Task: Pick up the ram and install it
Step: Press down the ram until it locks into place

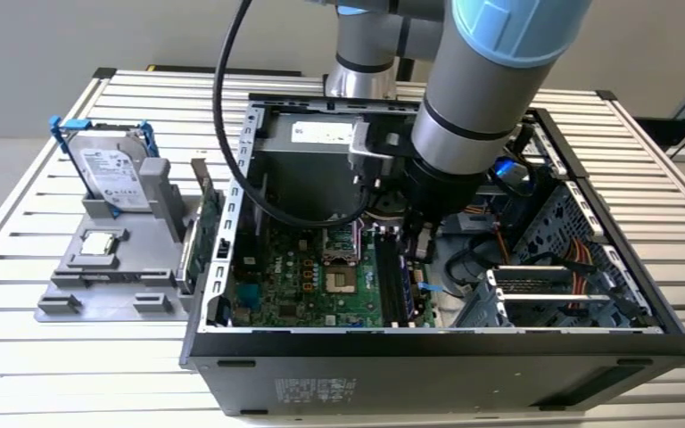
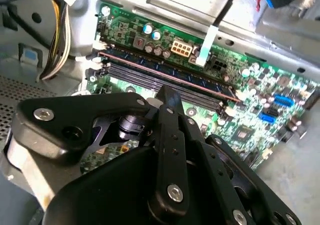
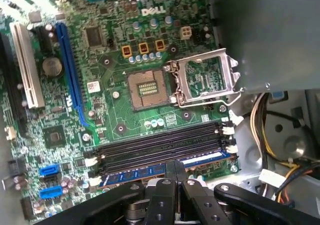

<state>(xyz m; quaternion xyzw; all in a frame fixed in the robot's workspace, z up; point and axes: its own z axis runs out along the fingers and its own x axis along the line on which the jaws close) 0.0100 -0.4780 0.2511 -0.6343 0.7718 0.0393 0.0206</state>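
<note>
My gripper point(image 3: 175, 172) is hanging low inside the open computer case point(image 1: 438, 343), its two fingers pressed together with nothing between them, their tips hovering just above the ram point(image 3: 165, 169). The ram point(image 2: 165, 71) is lying seated along the memory slot nearest my fingers, edge up, its blue label facing the empty black slots point(image 3: 160, 145) beside it. I am judging it light, thin and stiff (and fragile: chips and contacts dislike pinching), so its bare top edge is where I should be bearing on it. Beyond the slots I am seeing the open processor socket point(image 3: 145, 88) on the green motherboard point(image 3: 115, 60); outside the case, a hard drive point(image 1: 111, 169) is standing in a grey holder.
</note>
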